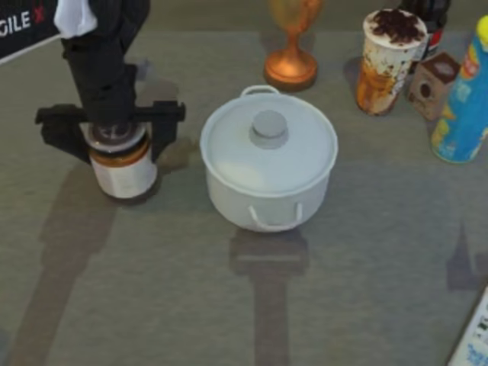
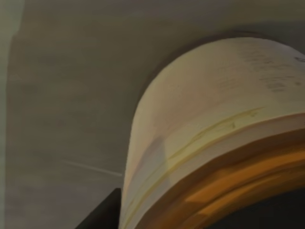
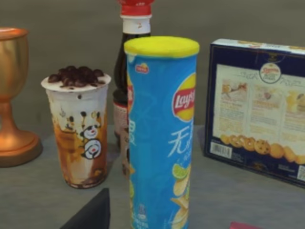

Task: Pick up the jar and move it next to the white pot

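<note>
The jar [image 1: 122,166], with a dark brown lid, an orange-brown band and a white label, is at the table's left, a short gap left of the white pot [image 1: 267,164]. My left gripper [image 1: 114,136] comes down from above and is shut on the jar's lid, its black crossbar spanning both sides. The left wrist view is filled by the jar's label [image 2: 214,105] and orange band, with one dark finger [image 2: 102,214] against its side. My right arm is outside the top view; its wrist view shows one dark finger [image 3: 93,214] well off centre, jaws open and holding nothing.
Along the back stand a copper goblet [image 1: 290,46], a white-and-orange cup with a dark crumbly top [image 1: 387,61], a small brown box [image 1: 431,85], a dark bottle [image 3: 131,76] and a blue chips can [image 1: 465,99]. A biscuit box [image 3: 259,109] lies at the right.
</note>
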